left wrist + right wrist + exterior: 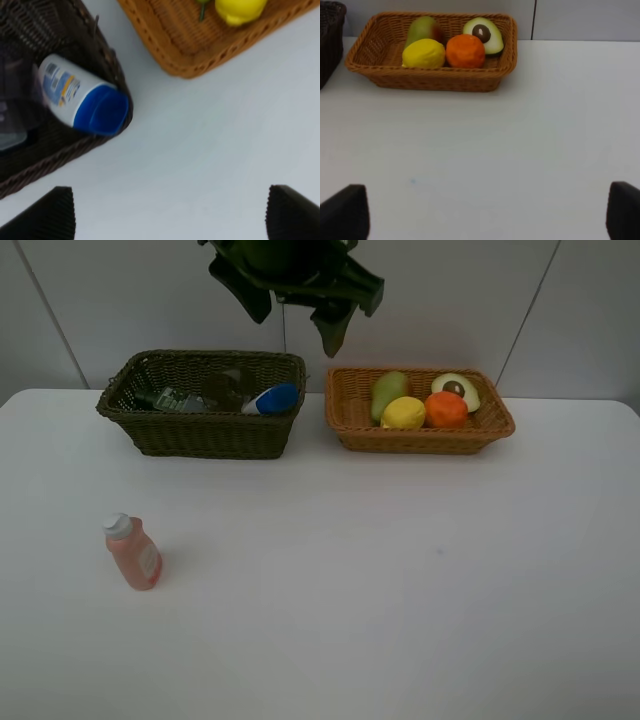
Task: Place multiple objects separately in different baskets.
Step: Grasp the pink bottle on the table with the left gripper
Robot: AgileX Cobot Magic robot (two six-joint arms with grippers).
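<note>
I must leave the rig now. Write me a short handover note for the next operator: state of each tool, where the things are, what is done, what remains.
Left tool: open, empty, above the table between the two baskets.
Right tool: open, empty, over bare table in front of the light basket.
Light basket: pear, lemon, orange and avocado half inside. Done.
Dark basket: blue-capped white bottle lies at its right end; a dark green bottle and something more are inside, hard to make out.
Left to do: the pink bottle stands on the table, front left.

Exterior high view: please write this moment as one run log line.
fruit: in orange basket | blue-capped bottle: in dark basket | pink bottle: on table | grippers: open
</note>
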